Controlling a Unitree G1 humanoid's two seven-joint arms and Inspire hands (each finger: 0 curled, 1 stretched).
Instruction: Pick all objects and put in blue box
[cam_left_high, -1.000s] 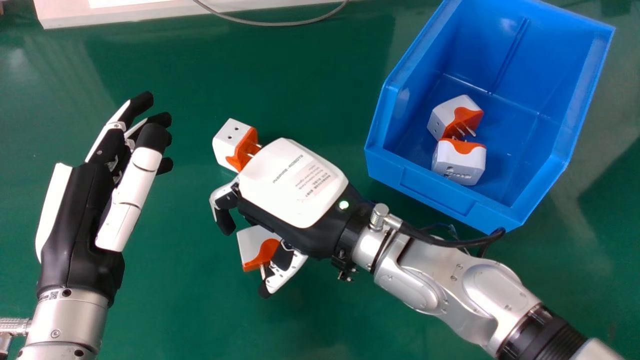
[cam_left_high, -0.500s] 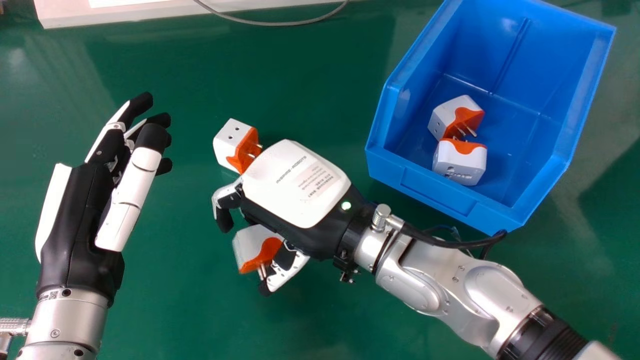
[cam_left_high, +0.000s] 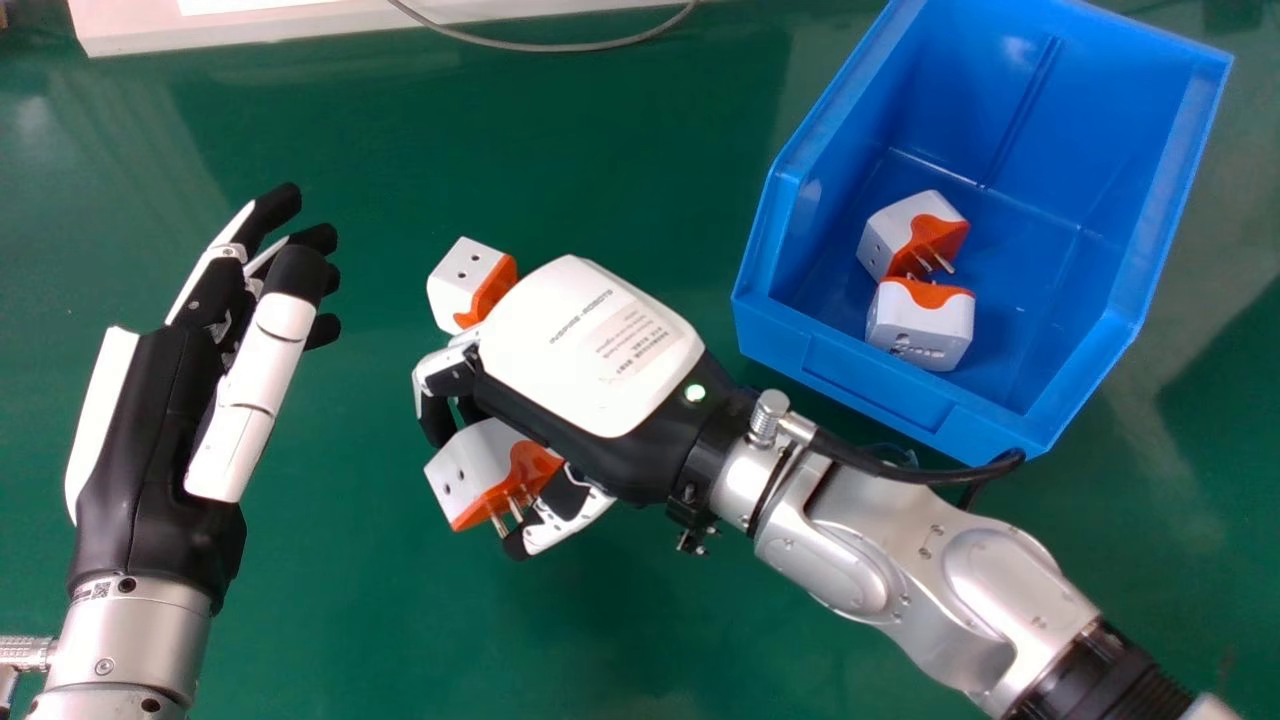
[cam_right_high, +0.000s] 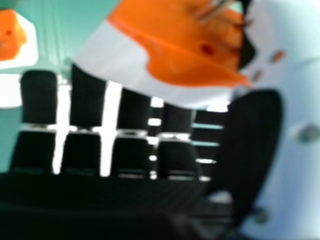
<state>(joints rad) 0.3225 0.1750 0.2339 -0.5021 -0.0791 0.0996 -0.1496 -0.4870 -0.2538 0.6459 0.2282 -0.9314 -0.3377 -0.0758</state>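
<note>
In the head view my right hand is palm down near the middle, its curled fingers and thumb around a white and orange plug adapter, prongs exposed. The right hand view has this adapter between the thumb and fingers of my right hand. A second adapter lies on the table beyond the hand, partly covered by it. Two more adapters, one behind the other, rest inside the blue box. My left hand is idle at the left, fingers relaxed.
The blue box stands at the right, beyond the right forearm. A grey cable and a white board lie along the far edge of the green table. Another adapter shows in the right hand view.
The adapter at my right hand has shifted left and away from the robot, turning so its socket face shows. The right hand has moved slightly away too; the left has barely shifted.
</note>
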